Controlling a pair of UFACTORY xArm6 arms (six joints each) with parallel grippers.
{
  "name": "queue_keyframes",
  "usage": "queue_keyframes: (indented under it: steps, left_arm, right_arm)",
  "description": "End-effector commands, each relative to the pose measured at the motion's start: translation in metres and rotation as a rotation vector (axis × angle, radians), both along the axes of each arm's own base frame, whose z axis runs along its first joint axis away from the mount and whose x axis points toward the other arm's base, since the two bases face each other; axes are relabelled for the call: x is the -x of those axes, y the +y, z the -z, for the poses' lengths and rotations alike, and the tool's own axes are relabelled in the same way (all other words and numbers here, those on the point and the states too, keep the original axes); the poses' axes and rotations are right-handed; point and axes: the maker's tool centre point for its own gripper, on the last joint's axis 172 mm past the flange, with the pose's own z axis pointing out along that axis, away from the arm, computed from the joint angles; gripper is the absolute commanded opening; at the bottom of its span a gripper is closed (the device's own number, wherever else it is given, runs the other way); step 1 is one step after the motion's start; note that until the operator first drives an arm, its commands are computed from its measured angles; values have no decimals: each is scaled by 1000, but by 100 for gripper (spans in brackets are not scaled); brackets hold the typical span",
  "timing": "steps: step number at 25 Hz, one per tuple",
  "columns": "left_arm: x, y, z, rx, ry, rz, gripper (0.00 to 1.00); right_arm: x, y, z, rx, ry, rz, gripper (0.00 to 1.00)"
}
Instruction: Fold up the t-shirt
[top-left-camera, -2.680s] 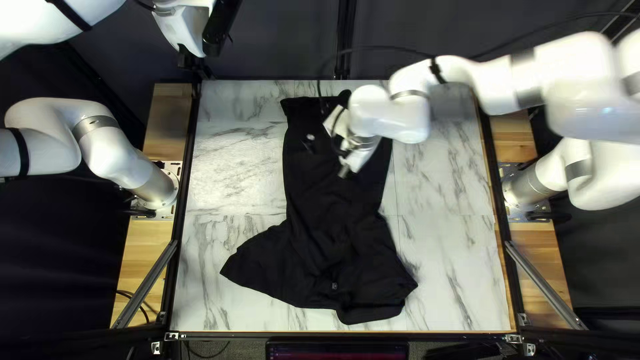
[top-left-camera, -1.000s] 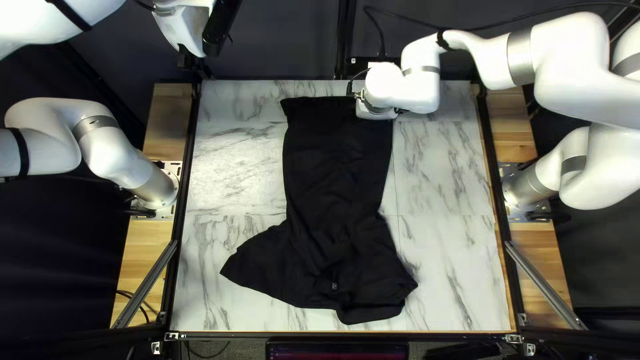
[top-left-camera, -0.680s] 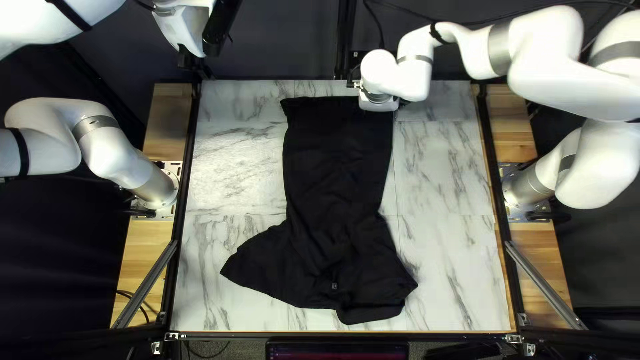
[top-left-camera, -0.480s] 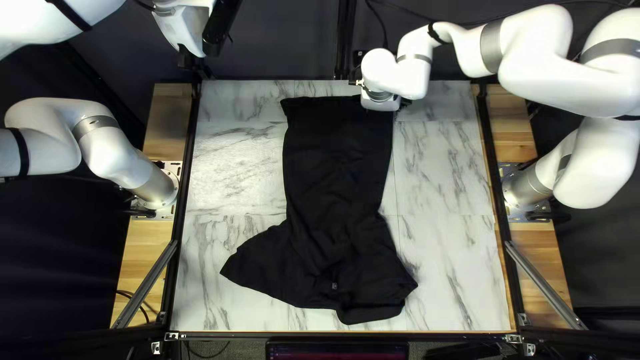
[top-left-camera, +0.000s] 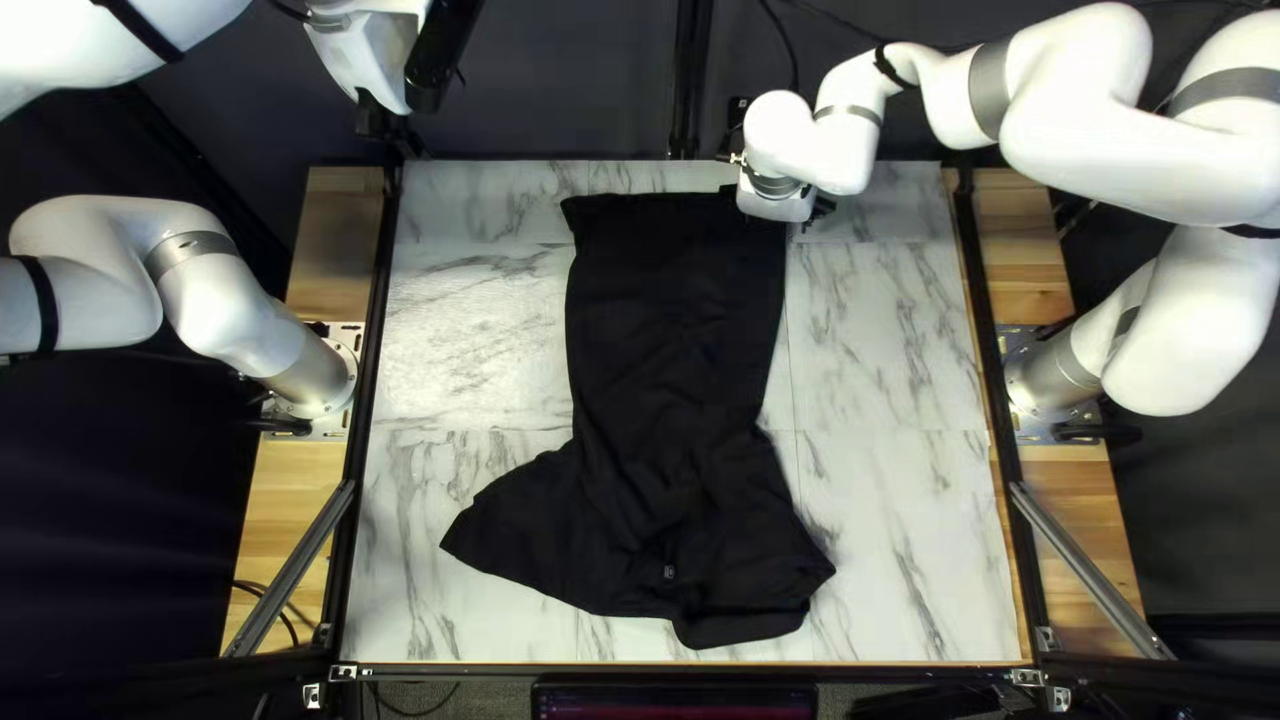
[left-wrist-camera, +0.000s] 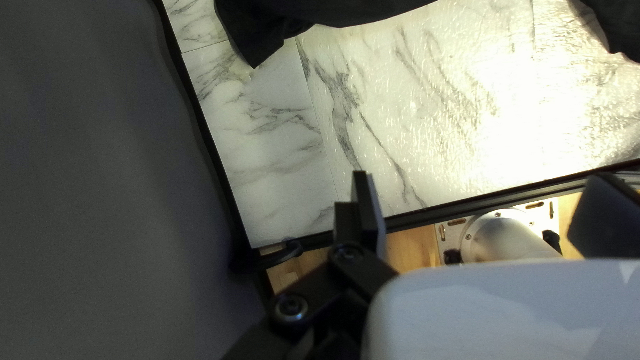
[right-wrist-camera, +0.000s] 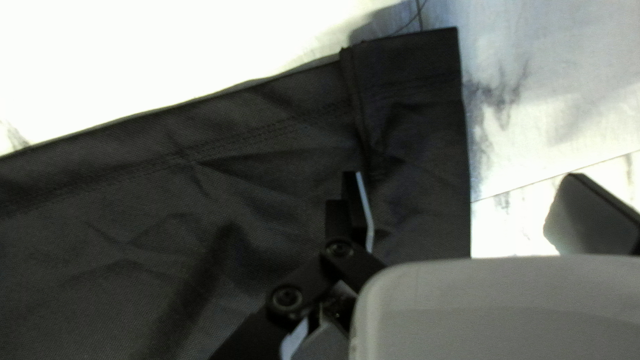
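A black t-shirt (top-left-camera: 674, 334) lies lengthwise on the marble-patterned table, its far part a narrow column and its near part spread wide with wrinkles. My left gripper (top-left-camera: 384, 123) hangs beyond the table's far left corner, away from the cloth. In the left wrist view that gripper (left-wrist-camera: 481, 175) is open and empty, with the t-shirt (left-wrist-camera: 333, 9) well ahead of it. Over the shirt's far right corner is my right gripper (top-left-camera: 778, 200), its tips hidden from above. The right wrist view shows this gripper (right-wrist-camera: 463, 177) open above the stitched corner of the t-shirt (right-wrist-camera: 267, 173), one finger over cloth.
Bare marble tabletop (top-left-camera: 887, 400) lies to the right of the shirt, and more to its left. Dark rails (top-left-camera: 378, 347) border the table. A dark curtain (top-left-camera: 560, 80) hangs behind the far edge, with a cable near my right arm.
My right arm has moved from over the shirt's upper part to its far edge, then slightly toward the right. The left arm and the shirt's spread near part look unchanged.
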Motion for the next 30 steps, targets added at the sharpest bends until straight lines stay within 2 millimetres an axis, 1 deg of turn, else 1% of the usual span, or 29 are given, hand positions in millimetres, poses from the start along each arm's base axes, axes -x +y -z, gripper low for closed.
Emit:
queue_keyframes:
  steps: [1, 4, 6, 7, 8, 9, 10, 11, 18, 26, 30]
  left_arm:
    - [0, 0, 0, 0, 0, 0, 100]
    - [0, 0, 0, 0, 0, 0, 100]
    - [0, 0, 0, 0, 0, 0, 100]
    - [0, 0, 0, 0, 0, 0, 100]
    - [0, 0, 0, 0, 0, 0, 100]
    - [0, 0, 0, 0, 0, 0, 100]
    - [0, 0, 0, 0, 0, 0, 100]
    - [0, 0, 0, 0, 0, 0, 100]
    - [0, 0, 0, 0, 0, 0, 100]
    - [0, 0, 0, 0, 0, 0, 100]
    - [0, 0, 0, 0, 0, 0, 100]
  right_arm:
    - [0, 0, -1, -2, 2, 2, 10]
    - [-1, -1, -2, -1, 1, 1, 10]
    - [-3, 0, -6, 3, -1, -1, 15]
    - [-4, 0, -8, 5, -1, -2, 19]
    - [-5, 1, -11, 8, -3, -3, 31]
    - [-6, 1, -13, 10, -4, -4, 69]
    - [-8, 2, -15, 12, -3, -4, 97]
    - [-10, 2, -16, 14, 0, -6, 100]
    - [-18, -5, -11, 1, 33, -7, 100]
    - [-17, -14, -17, -6, 59, -6, 100]
    - [-18, -19, -13, -9, 68, -7, 100]
